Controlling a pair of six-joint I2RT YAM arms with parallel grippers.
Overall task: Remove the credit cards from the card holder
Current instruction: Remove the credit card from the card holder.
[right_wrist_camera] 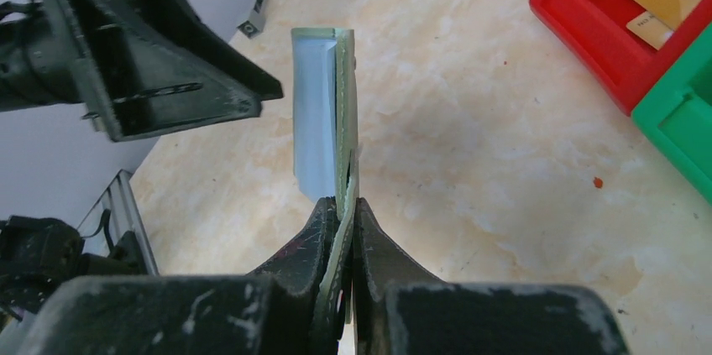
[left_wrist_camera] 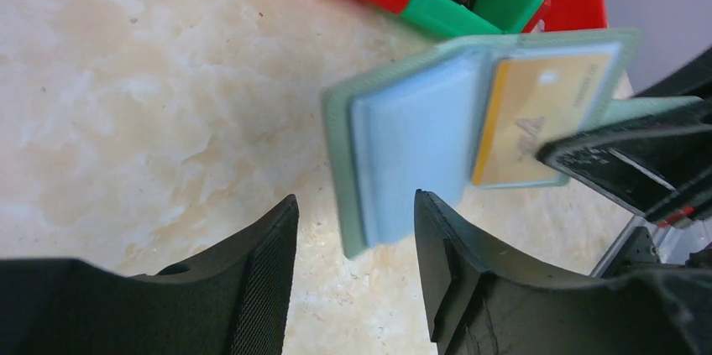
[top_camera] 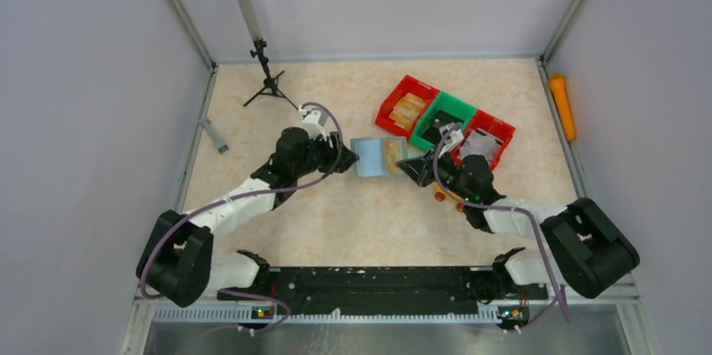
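Beige table (top_camera: pixel 361 221), R-cam jaws pinch card holder (right_wrist_camera: pixel 319 112), L-cam shows card (left_wrist_camera: pixel 546 103)

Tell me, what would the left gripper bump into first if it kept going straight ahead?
Probably the card holder: its edge hangs right ahead of the open left gripper, held by the right gripper.

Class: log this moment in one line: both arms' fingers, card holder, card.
left fingers: open, at edge of card holder | right fingers: shut on card holder | yellow card: inside holder
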